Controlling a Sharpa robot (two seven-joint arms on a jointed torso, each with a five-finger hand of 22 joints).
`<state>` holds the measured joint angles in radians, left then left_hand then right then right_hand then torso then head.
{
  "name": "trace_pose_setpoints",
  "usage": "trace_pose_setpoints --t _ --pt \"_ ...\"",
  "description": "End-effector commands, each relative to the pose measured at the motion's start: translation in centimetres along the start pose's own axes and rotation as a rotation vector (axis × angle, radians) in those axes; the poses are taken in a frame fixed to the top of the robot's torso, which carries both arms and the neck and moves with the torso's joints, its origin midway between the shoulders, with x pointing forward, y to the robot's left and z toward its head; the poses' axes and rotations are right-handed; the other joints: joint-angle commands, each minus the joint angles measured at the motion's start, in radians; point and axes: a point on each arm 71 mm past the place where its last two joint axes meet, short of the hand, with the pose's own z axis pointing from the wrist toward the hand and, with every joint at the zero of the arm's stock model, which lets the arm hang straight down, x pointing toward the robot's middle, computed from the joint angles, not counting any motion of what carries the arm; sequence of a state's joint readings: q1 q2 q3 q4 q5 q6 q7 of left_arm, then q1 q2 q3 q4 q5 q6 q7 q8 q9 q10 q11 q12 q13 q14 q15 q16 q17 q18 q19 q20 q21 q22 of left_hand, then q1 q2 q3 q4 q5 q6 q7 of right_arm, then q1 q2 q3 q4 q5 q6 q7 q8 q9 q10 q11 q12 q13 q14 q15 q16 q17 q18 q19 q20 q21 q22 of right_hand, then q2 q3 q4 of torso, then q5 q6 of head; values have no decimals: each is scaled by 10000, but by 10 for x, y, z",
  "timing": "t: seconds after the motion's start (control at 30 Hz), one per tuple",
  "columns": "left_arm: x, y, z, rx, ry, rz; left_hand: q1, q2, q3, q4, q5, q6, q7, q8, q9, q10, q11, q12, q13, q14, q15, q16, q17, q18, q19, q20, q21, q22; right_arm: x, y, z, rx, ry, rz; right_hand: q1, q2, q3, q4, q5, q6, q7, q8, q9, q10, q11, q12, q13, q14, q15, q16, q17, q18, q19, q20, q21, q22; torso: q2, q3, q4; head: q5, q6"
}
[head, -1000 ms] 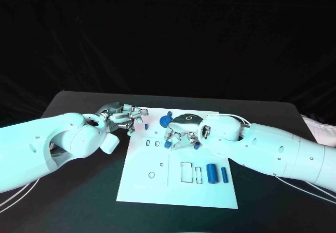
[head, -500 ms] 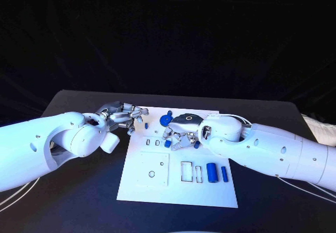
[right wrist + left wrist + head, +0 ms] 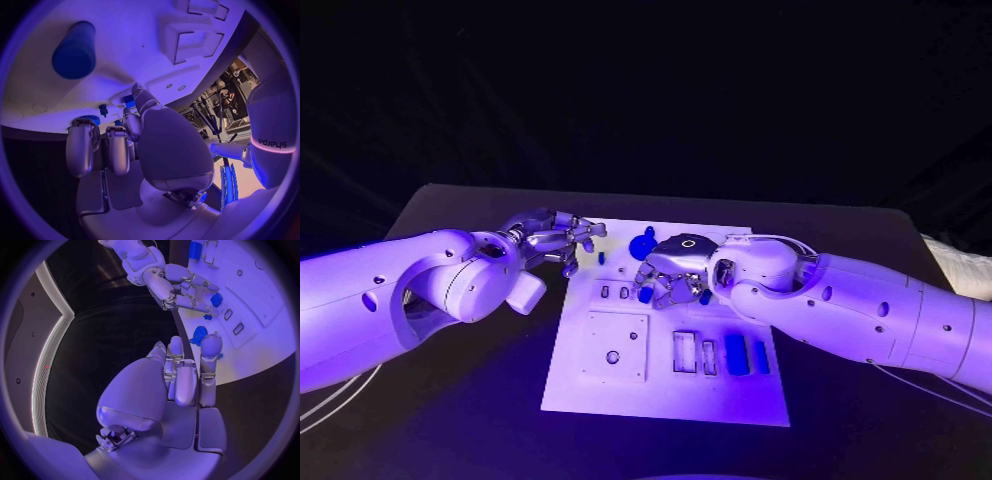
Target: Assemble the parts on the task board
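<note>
I see the white rectangular task board point(image 3: 668, 385) flat on the black surface point(image 3: 459, 420). Right robot hand point(image 3: 672, 275) hovers over the board's middle, pinching a small blue cylindrical part point(image 3: 646, 293). Left robot hand point(image 3: 557, 238) sits at the board's far left corner, fingers curled; whether it grips anything, I cannot tell.

One white task board point(image 3: 661, 385); two robot hands, left point(image 3: 557, 238) and right point(image 3: 672, 275); about five blue parts visible, including two cylinders point(image 3: 737, 355) at four o'clock.
</note>
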<state>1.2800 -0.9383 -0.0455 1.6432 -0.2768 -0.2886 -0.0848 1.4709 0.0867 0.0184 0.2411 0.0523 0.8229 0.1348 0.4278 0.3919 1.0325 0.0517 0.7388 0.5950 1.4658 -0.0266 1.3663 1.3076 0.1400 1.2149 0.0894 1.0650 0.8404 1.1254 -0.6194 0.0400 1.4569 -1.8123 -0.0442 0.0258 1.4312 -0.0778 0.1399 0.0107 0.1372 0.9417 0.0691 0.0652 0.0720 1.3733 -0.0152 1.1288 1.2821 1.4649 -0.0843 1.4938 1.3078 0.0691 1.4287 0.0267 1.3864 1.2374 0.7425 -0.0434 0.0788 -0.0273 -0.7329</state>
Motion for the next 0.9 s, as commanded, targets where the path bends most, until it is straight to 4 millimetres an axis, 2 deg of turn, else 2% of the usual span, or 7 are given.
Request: trace_pose_setpoints --t 0.03,0.53,0.9 --pt "3 -1 0 61 228 101 50 -30 65 2 10 -36 8 -47 -9 35 12 -62 -9 237 81 66 522 27 94 4 42 11 3 0 0 62 362 -354 152 76 75 -92 -77 108 -26 46 27 -11 -87 70 -2 857 -93 56 1771 -20 7 -68 70 30 -1 -1 1 -3 -15" --pt "2 0 0 27 249 164 48 -46 79 4 10 -40 12 -49 -18 33 13 -63 -19 237 83 67 521 28 96 4 36 5 4 0 0 12 434 -463 61 184 435 -227 -190 792 6 198 133 35 -64 164 59 855 -130 36 1769 -32 25 -118 89 85 3 5 -4 3 -27" --pt "3 0 0 11 277 208 48 -46 79 4 10 -40 12 -49 -18 33 13 -63 -19 237 83 67 521 28 96 4 36 5 2 1 0 -112 90 -343 -310 308 611 -115 -293 1615 50 383 264 106 124 318 159 866 -17 54 1807 -56 78 -43 147 200 10 3 -12 -9 -40"
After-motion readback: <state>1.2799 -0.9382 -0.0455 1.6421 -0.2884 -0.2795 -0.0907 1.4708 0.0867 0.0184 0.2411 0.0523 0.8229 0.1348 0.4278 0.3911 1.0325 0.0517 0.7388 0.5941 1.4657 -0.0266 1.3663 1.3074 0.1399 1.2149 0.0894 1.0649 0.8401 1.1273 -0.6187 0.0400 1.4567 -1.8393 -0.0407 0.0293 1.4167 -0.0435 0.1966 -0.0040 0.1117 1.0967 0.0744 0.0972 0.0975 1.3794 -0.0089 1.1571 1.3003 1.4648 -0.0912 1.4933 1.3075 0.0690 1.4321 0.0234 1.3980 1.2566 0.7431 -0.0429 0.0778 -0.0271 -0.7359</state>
